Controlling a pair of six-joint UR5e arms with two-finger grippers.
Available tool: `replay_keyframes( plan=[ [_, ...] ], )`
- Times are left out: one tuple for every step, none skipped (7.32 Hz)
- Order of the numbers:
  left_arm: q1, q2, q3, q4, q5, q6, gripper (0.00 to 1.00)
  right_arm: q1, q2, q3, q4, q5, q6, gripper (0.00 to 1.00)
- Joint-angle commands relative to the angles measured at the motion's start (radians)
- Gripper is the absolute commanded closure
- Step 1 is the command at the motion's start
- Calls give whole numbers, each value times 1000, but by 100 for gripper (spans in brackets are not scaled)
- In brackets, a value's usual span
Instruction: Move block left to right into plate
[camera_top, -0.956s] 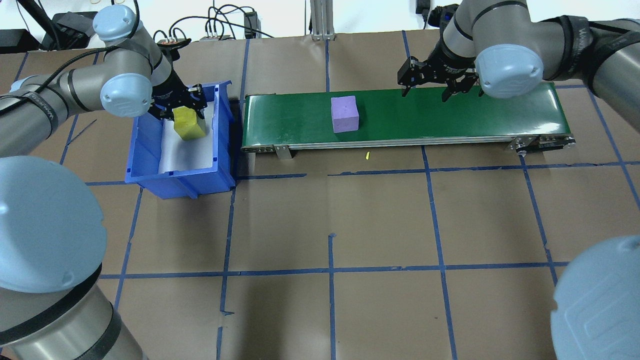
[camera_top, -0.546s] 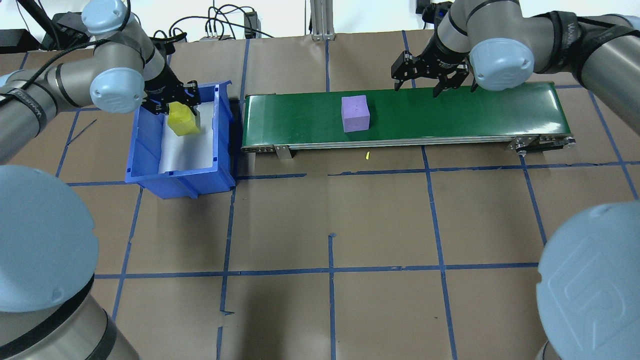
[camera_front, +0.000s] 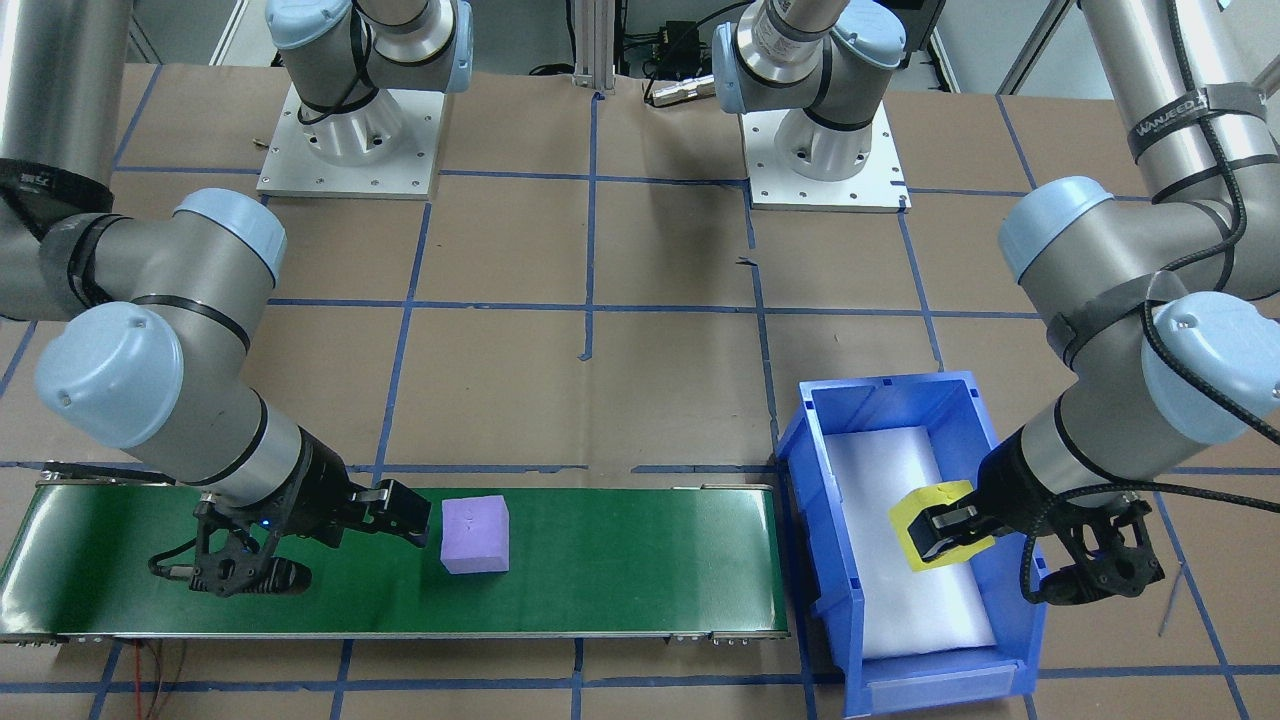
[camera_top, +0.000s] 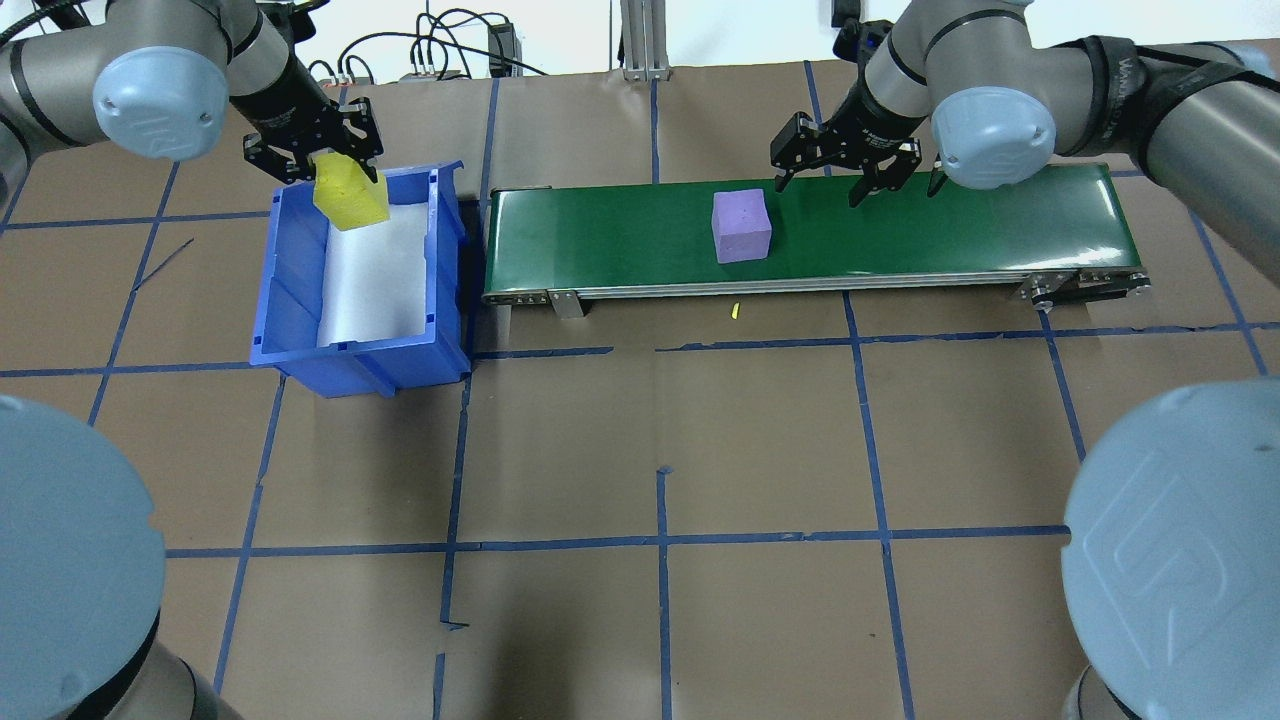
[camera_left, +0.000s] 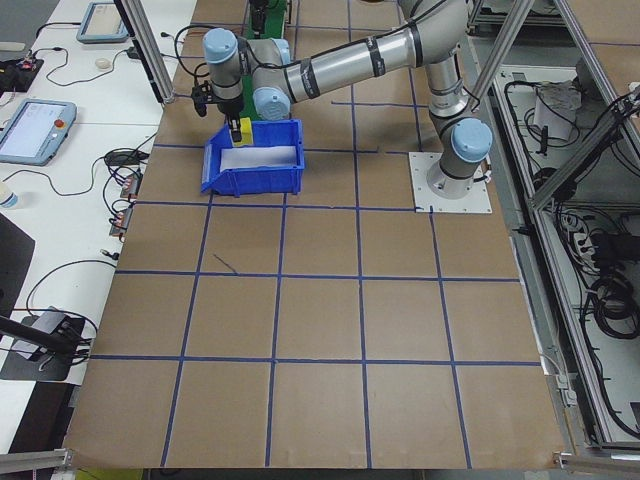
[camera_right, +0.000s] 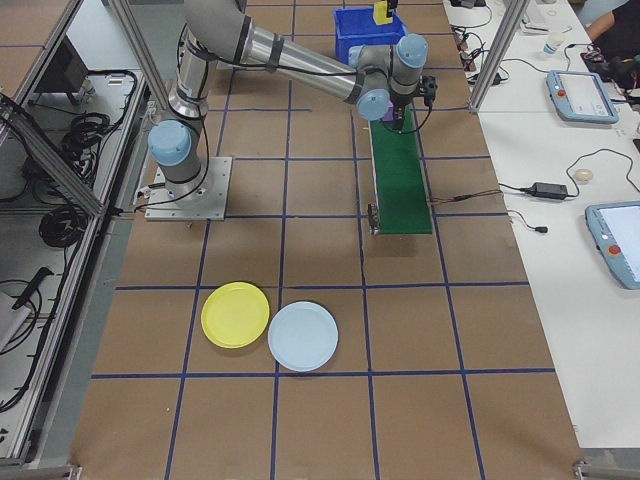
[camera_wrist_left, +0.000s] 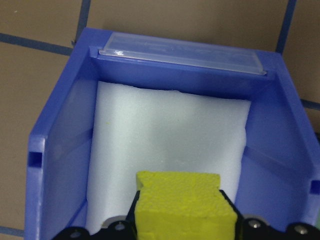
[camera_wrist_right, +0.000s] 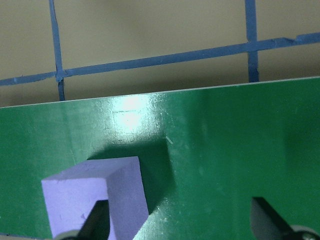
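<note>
We see the left pincer (camera_top: 318, 160) clenched on a yellow block (camera_top: 350, 194), held above the blue bin (camera_top: 290, 290) with its white foam liner (camera_top: 370, 280); the right pincer (camera_top: 845, 170) hangs spread over the green conveyor (camera_top: 900, 230), just beside the purple block (camera_top: 742, 226) resting on it; the yellow plate (camera_right: 235, 314) lies on the worktop (camera_right: 320, 420), well apart, touching a pale blue plate (camera_right: 303, 336).

Yellow block's (camera_wrist_left: 184, 205) underside below the left wrist view's edge.
</note>
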Motion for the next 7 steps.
replay_keyframes(
  plan=[
    [-77,22,5,4,-8,-29,75,0,4,28,-1,3,1,0],
    [-139,8,4,36,-6,-33,75,0,6,32,-1,3,1,0],
    [-179,-16,-2,68,-6,-20,76,0,8,29,-1,3,-1,0],
    [-206,-50,1,94,-6,-20,74,0,15,22,-3,3,-1,0],
    [-220,-83,1,131,-7,-12,75,0,24,19,-22,5,-1,0],
    [-230,-113,-2,163,-7,14,75,0,30,19,-24,5,-1,0],
    [-245,-133,-9,199,-7,14,75,2,31,19,-24,5,-1,0]
  ],
)
